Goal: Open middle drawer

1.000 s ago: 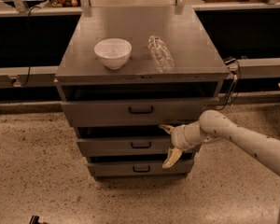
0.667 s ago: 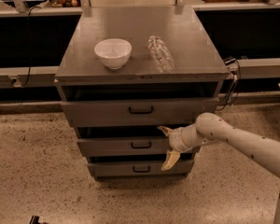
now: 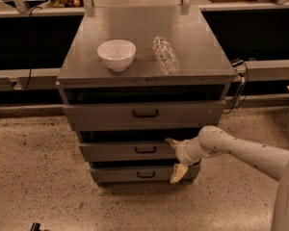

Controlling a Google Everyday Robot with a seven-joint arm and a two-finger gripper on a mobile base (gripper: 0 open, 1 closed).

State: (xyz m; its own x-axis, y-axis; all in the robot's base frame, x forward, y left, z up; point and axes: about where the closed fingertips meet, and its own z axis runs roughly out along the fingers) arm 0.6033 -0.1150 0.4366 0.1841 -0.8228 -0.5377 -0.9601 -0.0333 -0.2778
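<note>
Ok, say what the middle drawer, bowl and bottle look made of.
The middle drawer looks like grey painted metal: flat matte front. The bowl: white glazed ceramic, perhaps plastic; smooth, soft sheen. The bottle: seemingly clear plastic, see-through and ribbed. The gripper, open, sits at one end of the drawer front.

Matt metal middle drawer; smooth pale tool at its front.

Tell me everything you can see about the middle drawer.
The middle drawer is grey metal, with a low flat front and a small black centre handle. It sits between the top drawer and the bottom drawer, dark gap above, inside hidden. The open gripper is at its right end, upper finger at its top edge.
</note>
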